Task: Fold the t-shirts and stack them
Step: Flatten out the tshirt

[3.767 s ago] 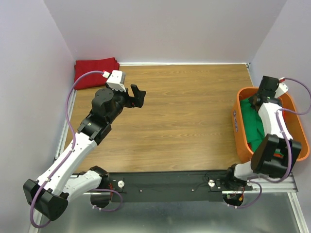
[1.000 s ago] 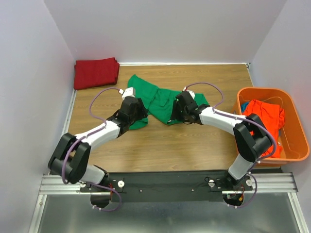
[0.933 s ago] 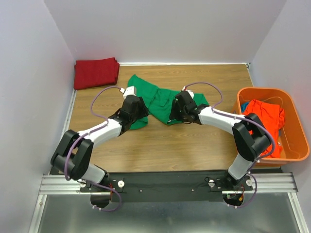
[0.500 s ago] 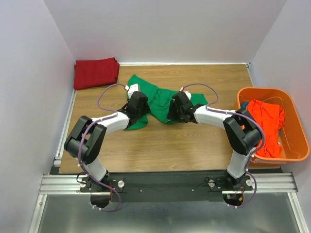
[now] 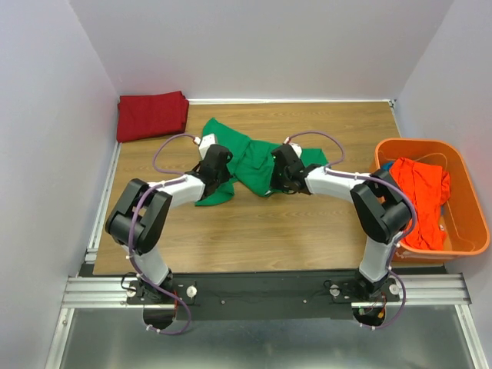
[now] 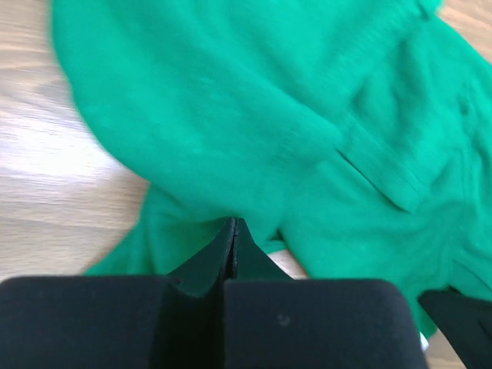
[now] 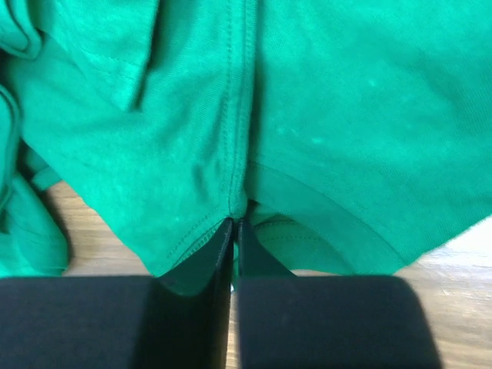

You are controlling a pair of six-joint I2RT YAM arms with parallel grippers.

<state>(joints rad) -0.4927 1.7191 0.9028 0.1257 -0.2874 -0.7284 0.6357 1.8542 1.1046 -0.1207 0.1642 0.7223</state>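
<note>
**Top external view:** The green t-shirt (image 5: pixel 247 156) lies crumpled on the table (image 5: pixel 254 231), well to the left of the orange basket (image 5: pixel 470 247). It is neither flat nor folded. Both arms reach in over it. The left gripper (image 5: pixel 221 171) is at the shirt's end far from the basket and the right gripper (image 5: pixel 278 175) at the end nearer the basket. The dark red t-shirt (image 5: pixel 151 115) sits folded in the corner farthest from the basket. The orange-red t-shirt (image 5: pixel 419 196) lies heaped inside the basket. The step in hand looks like spreading the green shirt flat, ahead of any fold. From this height the jaws cannot be read.

**Left wrist view:** The left gripper (image 6: pixel 233 231) has its jaws pressed together with no gap showing. A bunched edge of green cloth (image 6: pixel 254 115) is caught at the tips. Bare wood shows on the side away from the basket.

**Right wrist view:** The right gripper (image 7: pixel 233 229) is likewise clamped tight. It pinches the stitched hem where a seam runs straight down into the tips. Wood shows just below the cloth (image 7: pixel 323 100).

The next move probably calls for drawing the two pinched edges apart, one toward the basket and one away. They should stay low and level so the cloth pulls taut without slipping out of either grip
</note>
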